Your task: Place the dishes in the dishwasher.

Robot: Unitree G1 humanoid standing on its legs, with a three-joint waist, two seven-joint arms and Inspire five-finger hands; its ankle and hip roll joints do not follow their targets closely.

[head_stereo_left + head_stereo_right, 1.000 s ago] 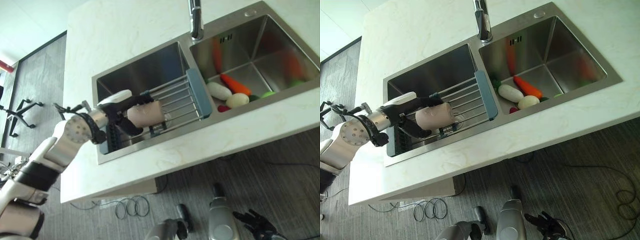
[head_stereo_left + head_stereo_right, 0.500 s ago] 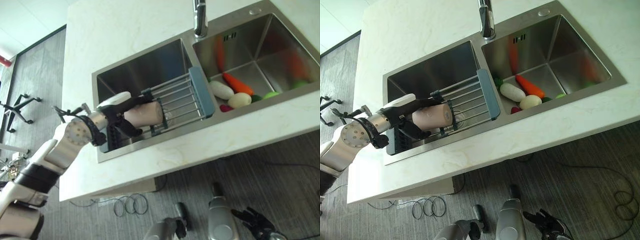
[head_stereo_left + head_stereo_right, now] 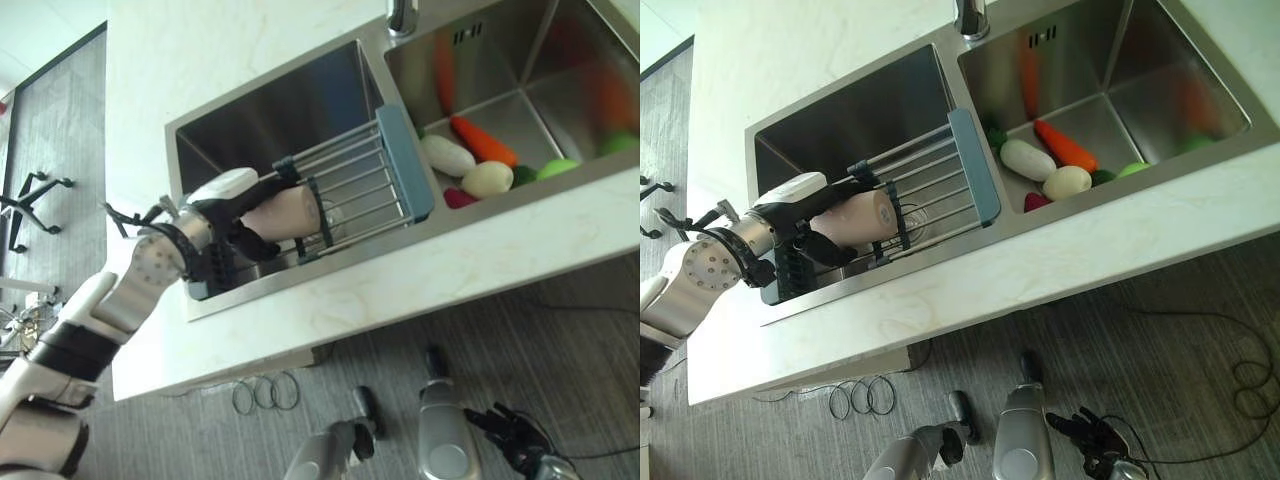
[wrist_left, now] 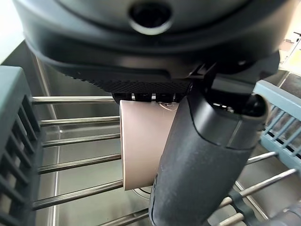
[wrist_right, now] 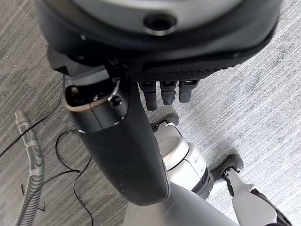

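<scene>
one left hand (image 3: 228,207) round cup (image 3: 285,214)

At the left of the left eye view, the silver-grey, smooth-shelled left arm (image 3: 108,300) carries a wide black band (image 3: 68,350) near the lower edge and a round silver wrist disc (image 3: 160,262) dotted with small dark holes. The dark left hand (image 3: 228,208) has a glossy white cover on its back and, seen from its wrist, a black stippled palm pad (image 4: 141,84). At the lower right sits the dark right hand (image 3: 515,436) – matt charcoal, with a thick rounded thumb (image 5: 123,150).
</scene>
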